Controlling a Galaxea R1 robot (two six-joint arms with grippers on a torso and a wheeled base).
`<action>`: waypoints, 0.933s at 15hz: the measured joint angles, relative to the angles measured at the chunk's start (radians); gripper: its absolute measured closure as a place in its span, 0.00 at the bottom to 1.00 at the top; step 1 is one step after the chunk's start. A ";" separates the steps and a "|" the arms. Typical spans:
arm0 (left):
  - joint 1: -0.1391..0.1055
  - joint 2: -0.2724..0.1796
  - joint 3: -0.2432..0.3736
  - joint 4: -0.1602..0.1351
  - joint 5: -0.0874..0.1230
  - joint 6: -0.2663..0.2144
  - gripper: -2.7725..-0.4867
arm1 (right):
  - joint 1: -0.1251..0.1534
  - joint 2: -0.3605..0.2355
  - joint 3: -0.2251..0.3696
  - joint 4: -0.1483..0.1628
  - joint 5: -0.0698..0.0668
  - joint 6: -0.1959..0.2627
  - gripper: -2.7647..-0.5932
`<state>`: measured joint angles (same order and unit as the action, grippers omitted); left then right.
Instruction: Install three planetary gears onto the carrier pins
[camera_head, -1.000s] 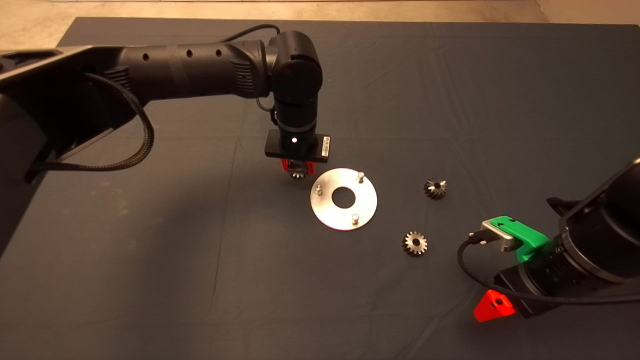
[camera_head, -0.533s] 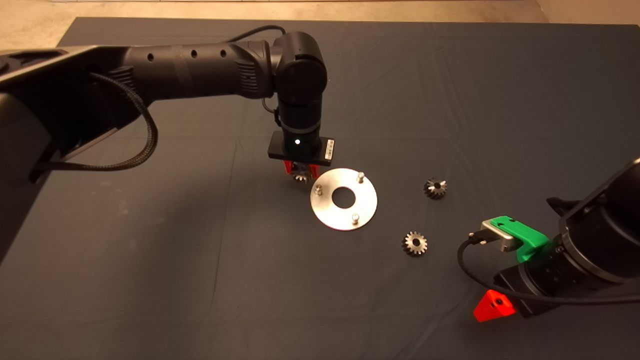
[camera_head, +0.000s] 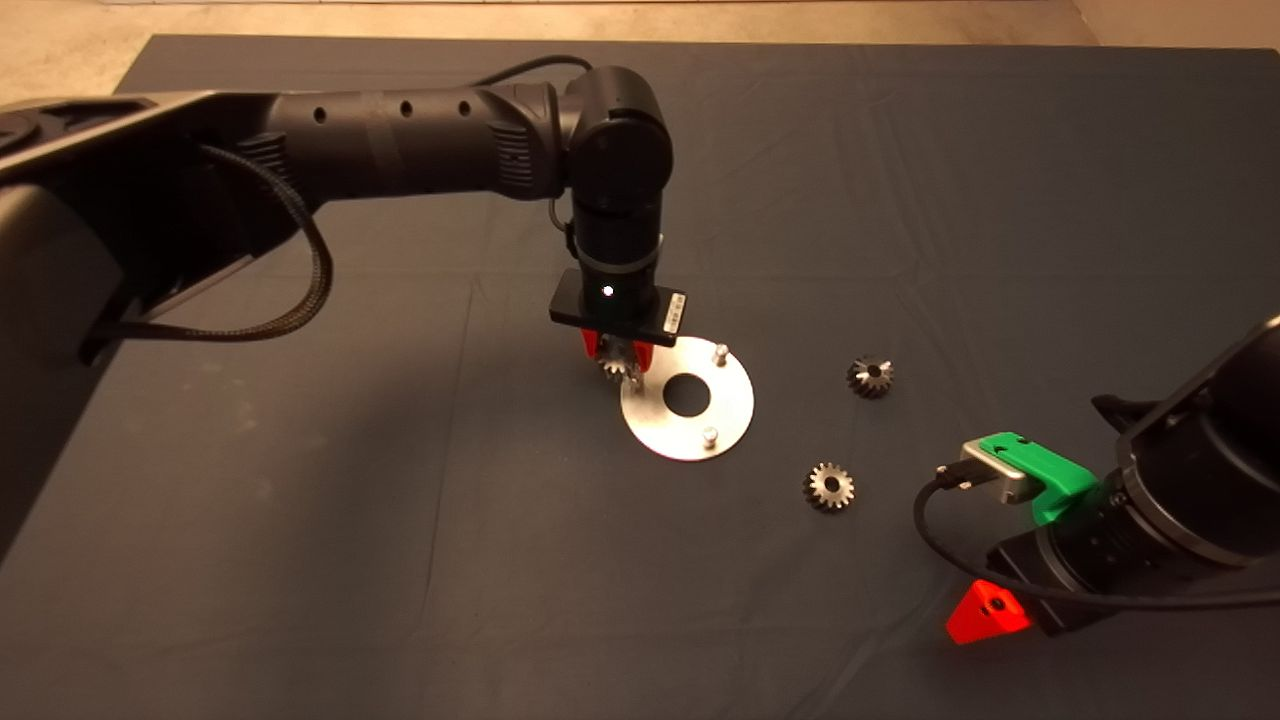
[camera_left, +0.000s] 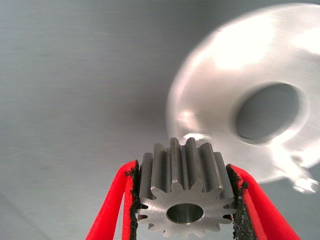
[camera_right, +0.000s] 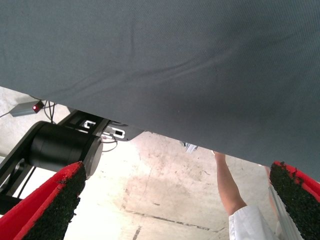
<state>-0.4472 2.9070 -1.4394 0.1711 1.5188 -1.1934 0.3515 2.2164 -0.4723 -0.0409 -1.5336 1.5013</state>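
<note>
My left gripper (camera_head: 620, 360) is shut on a toothed steel gear (camera_left: 184, 192) and holds it over the left edge of the shiny carrier disc (camera_head: 730, 412), right by the left pin, which it hides. In the left wrist view the disc (camera_left: 220, 80) lies just beyond the gear, with its central hole showing. Two more pins stand on the disc, one at the back (camera_head: 718, 351) and one at the front (camera_head: 709, 435). Two other gears lie on the mat to the disc's right, one farther back (camera_head: 871, 377) and one nearer (camera_head: 828, 487). My right gripper (camera_head: 985, 612) is parked at the lower right, open.
The dark mat (camera_head: 300, 500) covers the table. In the right wrist view, a person's arm (camera_right: 231, 192) and a black machine base (camera_right: 60, 145) show on the floor past the mat's edge.
My left gripper has moved right and toward the front with the gear, from beside the disc to over its left edge and left pin. The right arm has not moved.
</note>
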 joint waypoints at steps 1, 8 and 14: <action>0.000 0.003 0.000 -0.007 0.000 0.004 0.81 | 0.000 0.000 0.000 0.000 0.000 0.000 0.01; 0.000 0.021 -0.045 -0.026 0.002 0.050 0.82 | 0.000 0.000 0.000 0.000 0.000 0.000 0.01; 0.000 0.024 -0.074 -0.036 0.001 0.059 0.82 | 0.000 0.000 0.000 0.000 0.000 0.000 0.01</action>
<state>-0.4468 2.9306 -1.5130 0.1348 1.5196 -1.1349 0.3515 2.2164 -0.4723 -0.0409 -1.5336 1.5015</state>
